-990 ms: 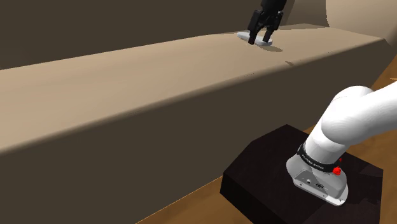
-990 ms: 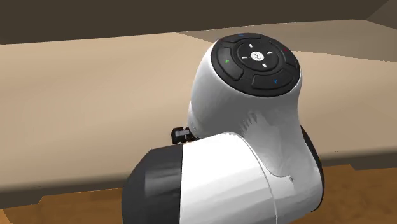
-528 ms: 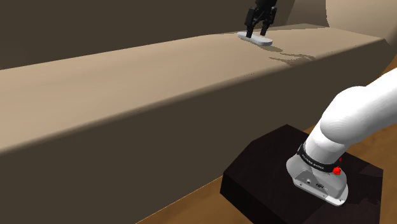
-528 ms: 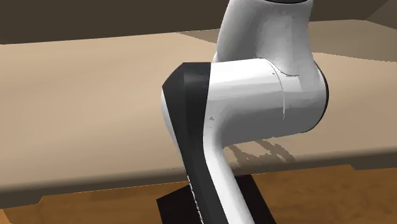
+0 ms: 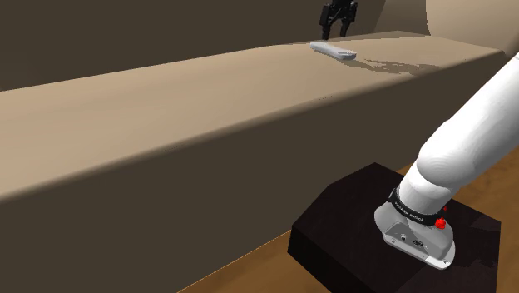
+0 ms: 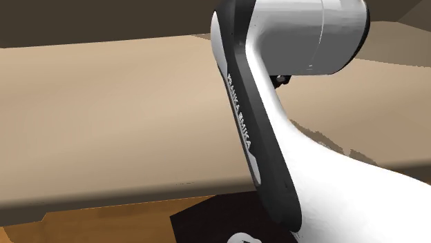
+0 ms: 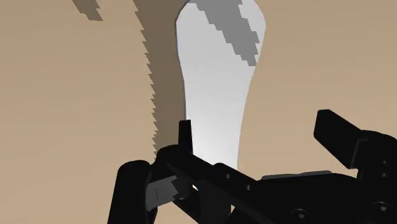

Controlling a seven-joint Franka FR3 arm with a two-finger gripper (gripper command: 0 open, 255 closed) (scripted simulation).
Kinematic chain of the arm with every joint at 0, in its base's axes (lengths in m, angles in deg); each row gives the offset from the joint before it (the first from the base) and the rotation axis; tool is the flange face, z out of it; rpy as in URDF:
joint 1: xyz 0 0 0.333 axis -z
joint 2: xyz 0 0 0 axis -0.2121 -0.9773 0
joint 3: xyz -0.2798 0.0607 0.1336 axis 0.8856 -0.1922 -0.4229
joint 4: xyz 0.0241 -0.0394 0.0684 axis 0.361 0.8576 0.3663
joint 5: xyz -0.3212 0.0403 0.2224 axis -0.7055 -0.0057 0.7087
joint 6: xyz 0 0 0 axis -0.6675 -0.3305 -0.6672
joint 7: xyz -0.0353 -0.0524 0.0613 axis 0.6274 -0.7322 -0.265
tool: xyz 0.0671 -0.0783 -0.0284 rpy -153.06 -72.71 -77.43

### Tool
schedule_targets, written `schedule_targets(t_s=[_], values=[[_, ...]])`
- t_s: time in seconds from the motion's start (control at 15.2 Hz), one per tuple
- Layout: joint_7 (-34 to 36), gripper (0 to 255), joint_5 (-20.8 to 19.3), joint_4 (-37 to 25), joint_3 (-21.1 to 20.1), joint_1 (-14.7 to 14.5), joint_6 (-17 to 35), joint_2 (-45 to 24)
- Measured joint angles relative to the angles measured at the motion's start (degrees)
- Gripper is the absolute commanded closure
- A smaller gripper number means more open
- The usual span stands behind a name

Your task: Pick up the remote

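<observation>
The remote (image 5: 333, 51) is a light grey, elongated piece lying flat on the long tan surface (image 5: 166, 100), far from the stand. My black gripper (image 5: 339, 23) hangs just above and behind it, open and apart from it. In the wrist view the remote (image 7: 213, 83) stretches away ahead of the gripper (image 7: 256, 125). Its near end sits by one black finger (image 7: 185, 135), and the other finger (image 7: 331, 125) stands wide of it over bare surface. Nothing is held.
The tan surface drops off in a tall front face (image 5: 208, 191) toward the wooden floor (image 5: 249, 270). My dark stand (image 5: 358, 225) sits below it. A brown wall (image 5: 125, 33) rises behind the surface. The white arm link (image 6: 276, 152) crosses the second exterior view.
The gripper has risen and drawn back from over the remote, which stays lying on the surface. The arm has stretched further out and swung across the second exterior view.
</observation>
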Motion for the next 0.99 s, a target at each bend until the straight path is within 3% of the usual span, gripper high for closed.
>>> schedule_targets(t_s=[0.2, 0.66, 0.73, 0.99], values=[[-1.7, 0, 0.3, -4.6, 1.3, 0.7, -0.8, -4.7], [-1.9, 0, 0.0, 0.6, 1.5, 0.9, 4.2, -4.7], [-1.9, 255, 0.0, 0.9, 1.5, 0.9, 4.5, -4.7], [-1.9, 255, 0.0, 1.2, 1.5, 0.9, 4.8, -4.6]])
